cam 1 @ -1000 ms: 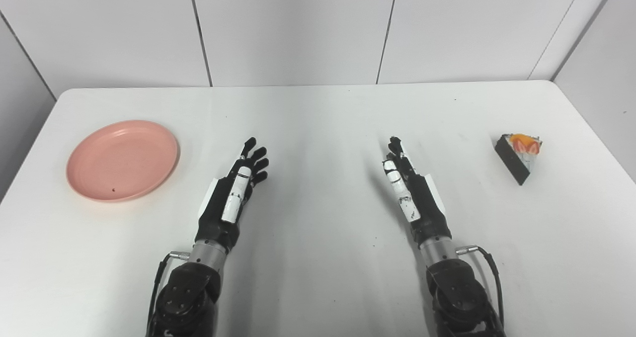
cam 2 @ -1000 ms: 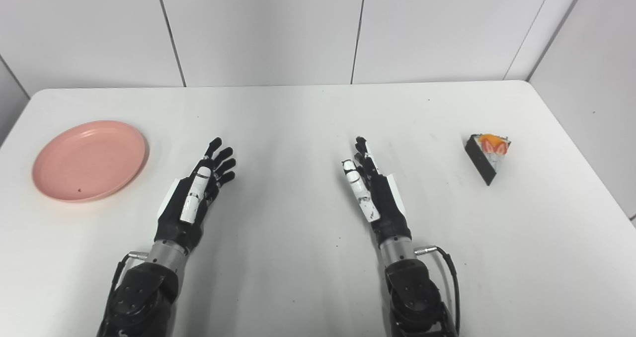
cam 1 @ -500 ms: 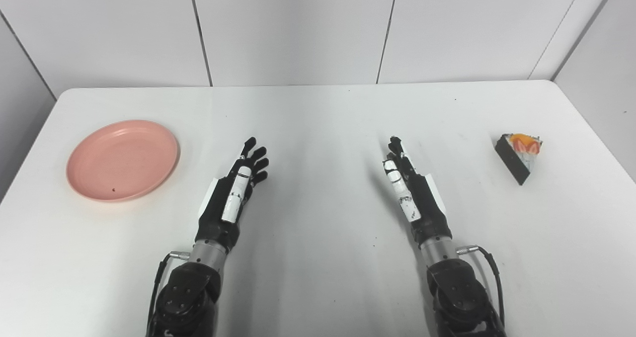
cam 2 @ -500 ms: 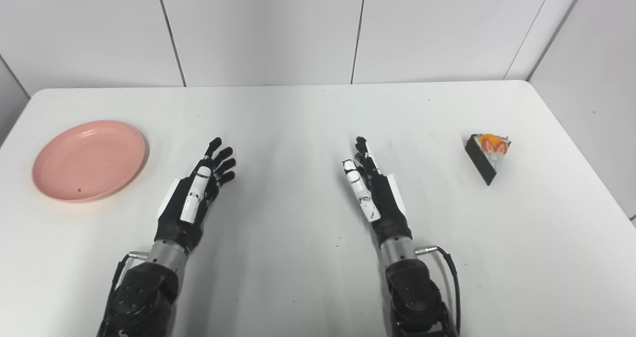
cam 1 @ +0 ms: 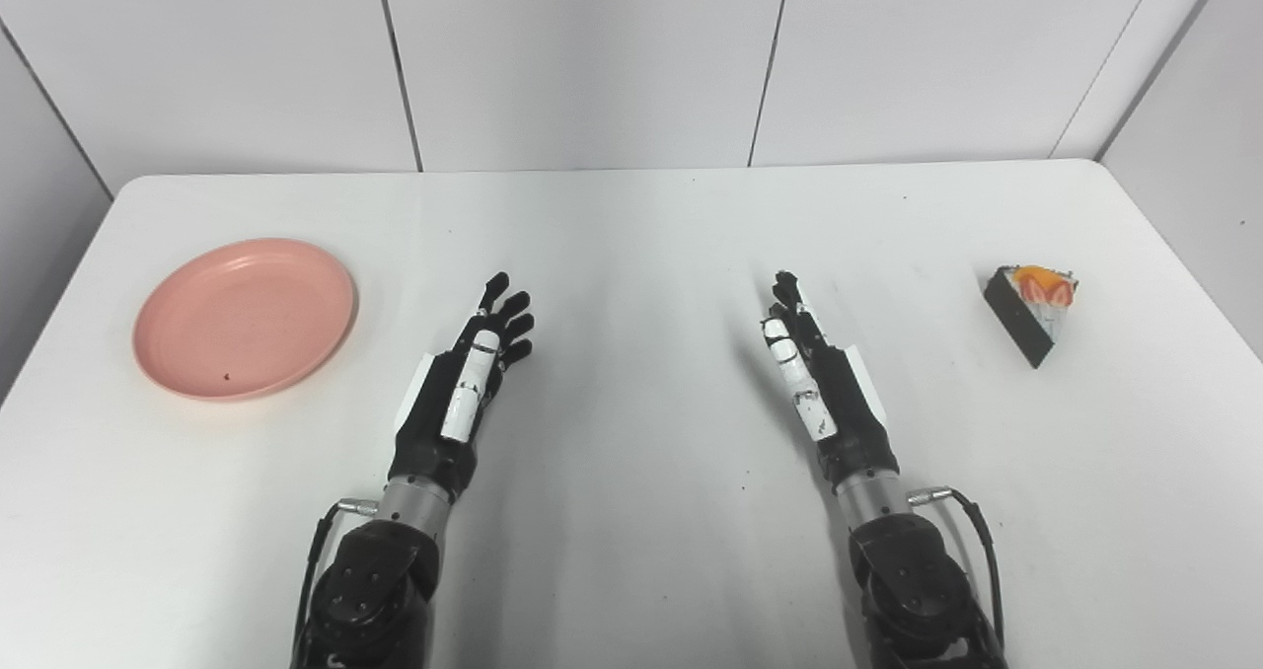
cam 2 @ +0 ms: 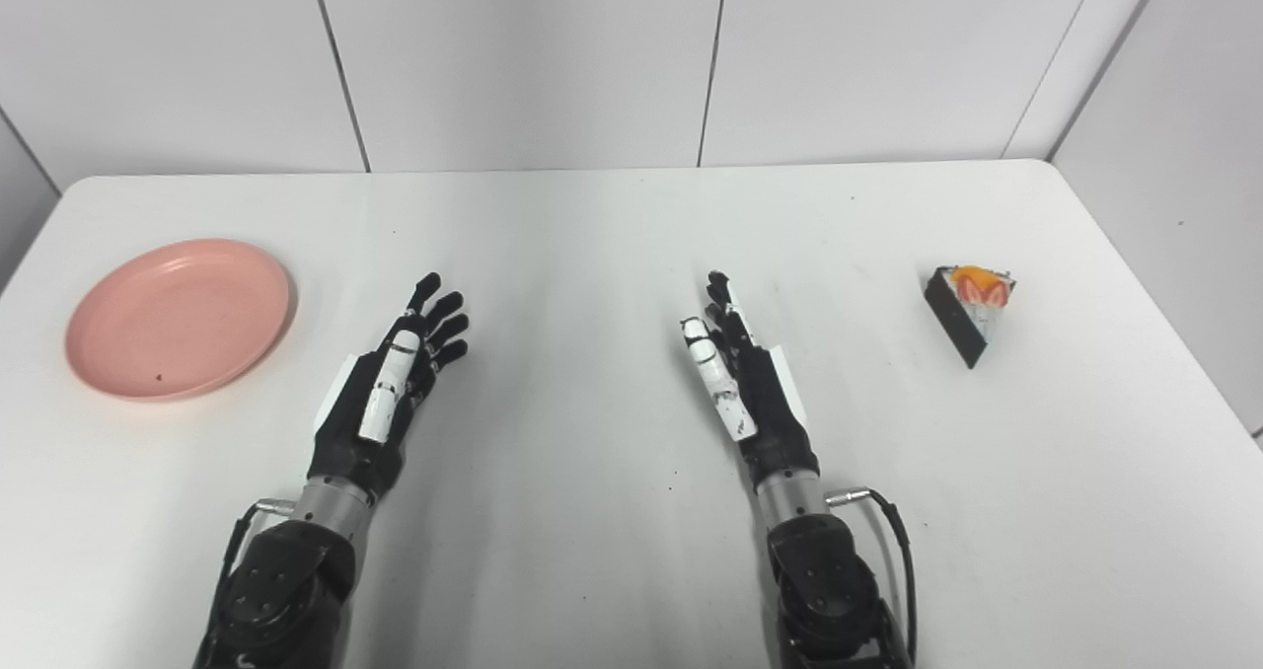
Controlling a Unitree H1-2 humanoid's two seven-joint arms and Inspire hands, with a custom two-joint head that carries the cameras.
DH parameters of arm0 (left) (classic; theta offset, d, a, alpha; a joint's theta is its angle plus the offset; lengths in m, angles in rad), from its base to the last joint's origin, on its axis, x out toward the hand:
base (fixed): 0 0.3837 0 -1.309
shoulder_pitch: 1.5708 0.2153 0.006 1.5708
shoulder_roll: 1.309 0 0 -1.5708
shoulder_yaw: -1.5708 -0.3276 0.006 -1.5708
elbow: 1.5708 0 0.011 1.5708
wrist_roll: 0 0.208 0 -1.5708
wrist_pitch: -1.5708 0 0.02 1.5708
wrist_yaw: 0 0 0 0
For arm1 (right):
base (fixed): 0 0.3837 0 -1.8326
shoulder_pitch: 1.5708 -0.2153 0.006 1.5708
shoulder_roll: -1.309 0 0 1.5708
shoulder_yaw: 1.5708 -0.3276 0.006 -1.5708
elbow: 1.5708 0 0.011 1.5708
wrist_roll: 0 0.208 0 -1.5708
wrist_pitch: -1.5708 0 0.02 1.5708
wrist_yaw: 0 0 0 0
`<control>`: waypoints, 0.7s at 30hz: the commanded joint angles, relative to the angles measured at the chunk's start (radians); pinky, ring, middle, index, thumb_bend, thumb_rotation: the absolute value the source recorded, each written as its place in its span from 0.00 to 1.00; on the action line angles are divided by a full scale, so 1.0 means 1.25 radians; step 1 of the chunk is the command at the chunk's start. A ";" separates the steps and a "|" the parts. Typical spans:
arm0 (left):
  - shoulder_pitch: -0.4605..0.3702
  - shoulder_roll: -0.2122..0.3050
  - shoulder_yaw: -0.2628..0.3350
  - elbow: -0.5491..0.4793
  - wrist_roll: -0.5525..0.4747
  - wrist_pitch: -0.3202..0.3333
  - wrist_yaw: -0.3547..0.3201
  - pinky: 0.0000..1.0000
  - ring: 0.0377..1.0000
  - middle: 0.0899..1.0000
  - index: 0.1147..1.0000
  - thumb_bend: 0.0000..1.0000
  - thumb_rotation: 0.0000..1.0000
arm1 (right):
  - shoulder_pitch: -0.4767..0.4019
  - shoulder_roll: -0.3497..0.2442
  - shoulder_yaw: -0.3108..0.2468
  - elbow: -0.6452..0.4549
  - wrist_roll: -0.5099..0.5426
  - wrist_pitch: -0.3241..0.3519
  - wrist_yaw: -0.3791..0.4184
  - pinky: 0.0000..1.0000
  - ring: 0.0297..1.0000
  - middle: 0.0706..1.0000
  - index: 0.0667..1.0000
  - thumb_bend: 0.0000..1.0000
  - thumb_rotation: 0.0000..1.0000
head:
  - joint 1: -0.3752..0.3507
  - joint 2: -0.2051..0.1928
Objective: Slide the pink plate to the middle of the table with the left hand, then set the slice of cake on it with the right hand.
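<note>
While both hands rest empty over the white table (cam 1: 631, 551), the pink plate (cam 1: 245, 317) lies flat near the table's left edge, well apart from the left hand (cam 1: 462, 383), and it holds nothing but a tiny dark speck near its front rim. Being round, the plate has no long axis of its own. Far to the right, near the right edge, the slice of cake (cam 1: 1030, 311) sits as a wedge whose long axis runs from the back left toward the front right; its dark side faces the middle of the table, and its pale top with orange and red fruit is turned toward the back right. Fingers of the left hand are stretched forward and slightly fanned, pointing toward the far edge and a little to the right, holding nothing. On the other side, the right hand (cam 1: 819, 383) stands more on edge, its fingers straight and pressed close together, pointing toward the far edge and leaning a little left, also empty and well apart from the cake. Between the two hands the middle of the table is bare, and a broad bare strip runs along the back by the white wall panels (cam 1: 592, 57). Both eye views show the gray wall beyond the table's left edge.
</note>
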 commanded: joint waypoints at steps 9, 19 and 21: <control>-0.033 -0.055 -0.028 0.121 0.041 -0.042 0.041 0.93 0.94 0.95 0.96 0.35 1.00 | -0.012 -0.049 -0.032 -0.016 0.060 -0.030 0.036 1.00 0.99 1.00 1.00 0.13 1.00 | 0.112 -0.049; -0.068 -0.074 -0.037 0.219 0.076 -0.118 0.069 0.92 0.94 0.94 0.96 0.33 1.00 | -0.026 -0.066 -0.047 0.046 0.097 -0.091 0.050 1.00 1.00 1.00 1.00 0.12 1.00 | 0.167 -0.078; -0.069 -0.074 -0.038 0.224 0.077 -0.124 0.069 0.92 0.94 0.95 0.96 0.33 1.00 | -0.027 -0.068 -0.047 0.053 0.102 -0.100 0.054 1.00 1.00 1.00 1.00 0.12 1.00 | 0.167 -0.077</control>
